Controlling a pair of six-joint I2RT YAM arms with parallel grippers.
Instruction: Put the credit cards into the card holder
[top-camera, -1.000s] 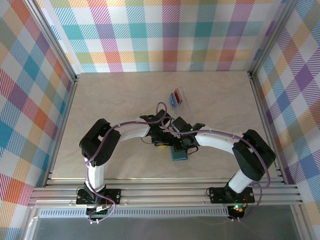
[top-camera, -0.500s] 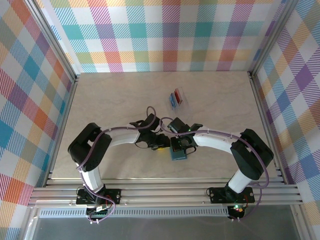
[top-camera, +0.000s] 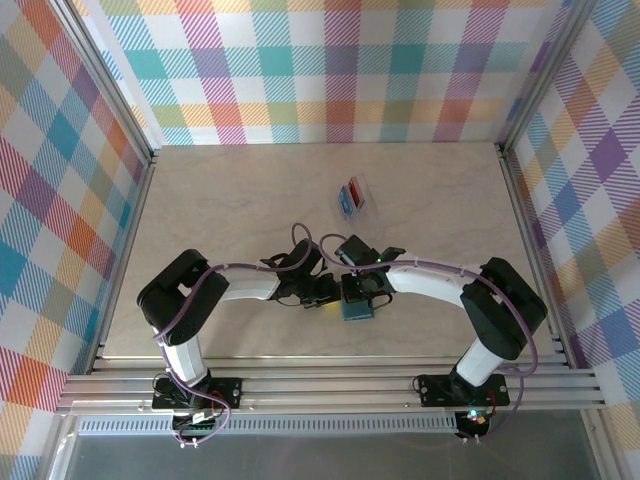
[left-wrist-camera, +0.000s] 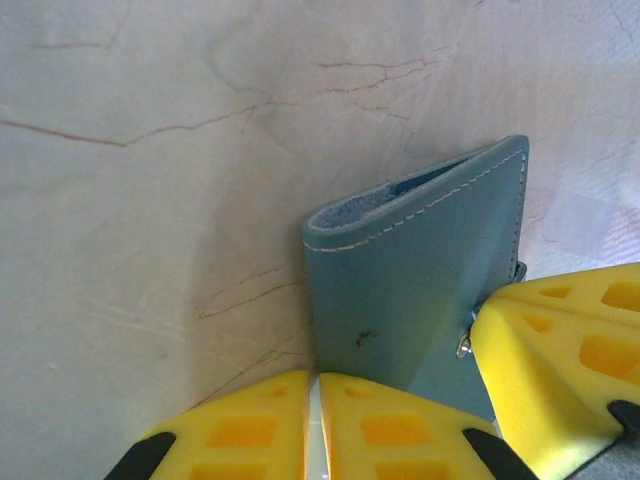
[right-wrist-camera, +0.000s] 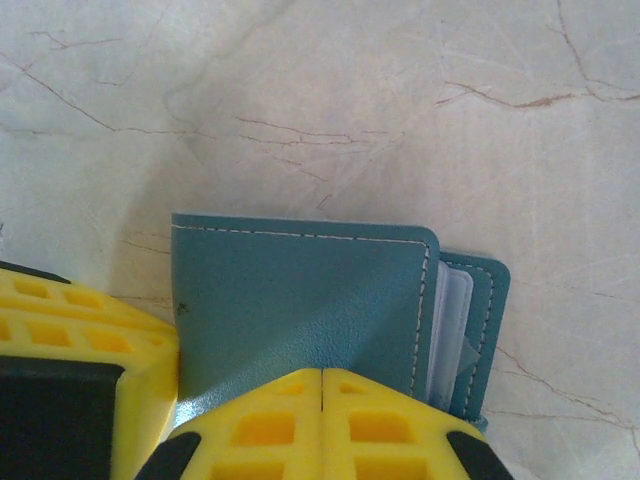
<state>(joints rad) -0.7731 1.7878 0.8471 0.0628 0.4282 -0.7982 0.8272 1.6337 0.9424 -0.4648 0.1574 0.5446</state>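
Top external is showing the teal wallet (top-camera: 357, 309) lying on the table (top-camera: 220, 200) near the front edge, between the two arms, while the red and blue cards (top-camera: 349, 195) are sitting in a clear case (top-camera: 363, 188) well apart from it, farther back. The right claw (right-wrist-camera: 322, 385) is pinching the edge of the wallet's cover, fingers clenched on the leather, and the cover is standing ajar over pale sleeves inside. The left claw (left-wrist-camera: 315, 395) is gripping the wallet, fingers closed on its edge.
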